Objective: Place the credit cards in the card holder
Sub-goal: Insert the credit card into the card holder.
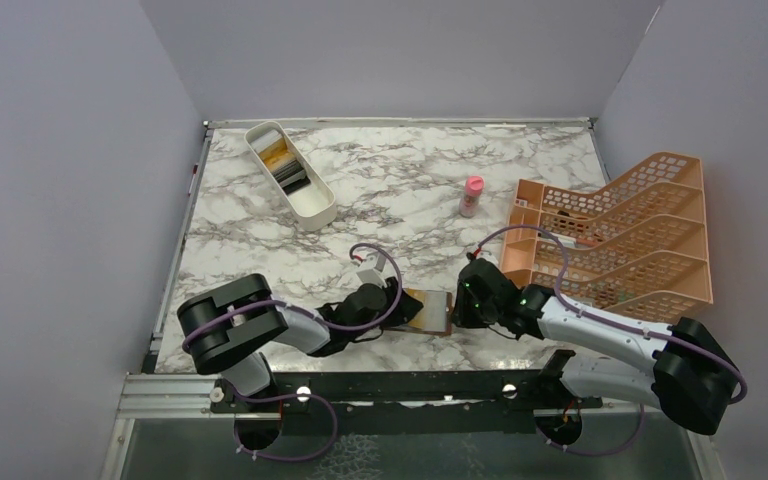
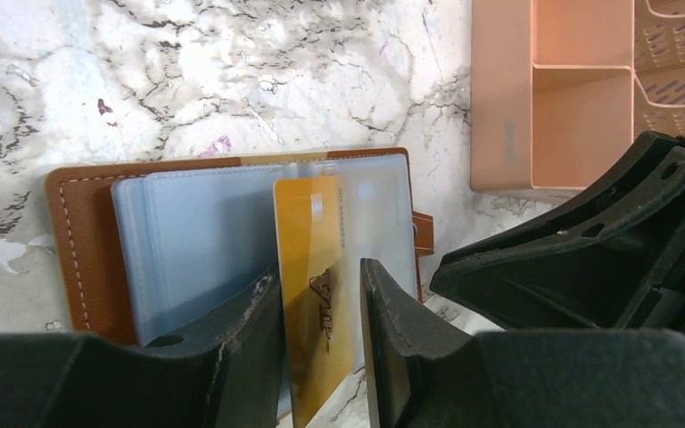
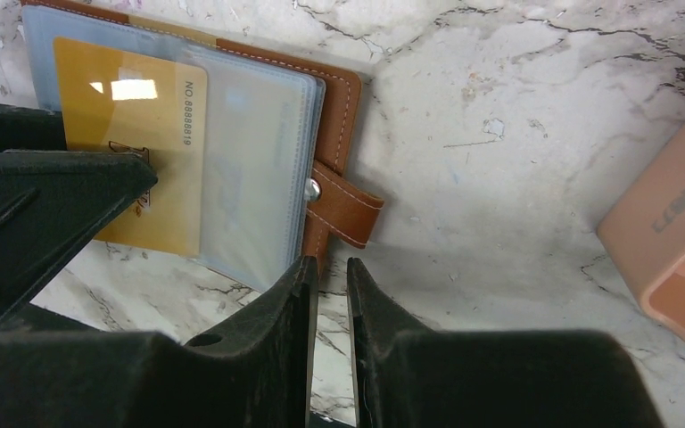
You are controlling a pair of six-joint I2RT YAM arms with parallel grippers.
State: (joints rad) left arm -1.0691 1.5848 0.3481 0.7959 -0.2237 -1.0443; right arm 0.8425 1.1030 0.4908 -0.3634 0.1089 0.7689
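The card holder (image 1: pixel 438 318) lies open near the table's front edge between both grippers, brown outside (image 2: pixel 80 232) with clear blue-grey sleeves and a snap strap (image 3: pixel 343 201). A gold credit card (image 2: pixel 308 223) lies lengthwise on its sleeves, its near end sticking out over the marble (image 3: pixel 125 116). My left gripper (image 2: pixel 319 267) straddles this card; the left finger is at the card's edge and a small gap shows at the right finger. My right gripper (image 3: pixel 328 260) is narrowly open and empty, its left fingertip at the wallet's strap-side edge. More gold and dark cards (image 1: pixel 282 160) lie in the white tray.
The white oblong tray (image 1: pixel 320 210) stands at the back left. A small pink bottle (image 1: pixel 472 195) stands mid-table. The orange lattice rack (image 1: pixel 620 235) (image 3: pixel 669 232) fills the right side, close beyond the wallet (image 2: pixel 508 89) and beside my right gripper.
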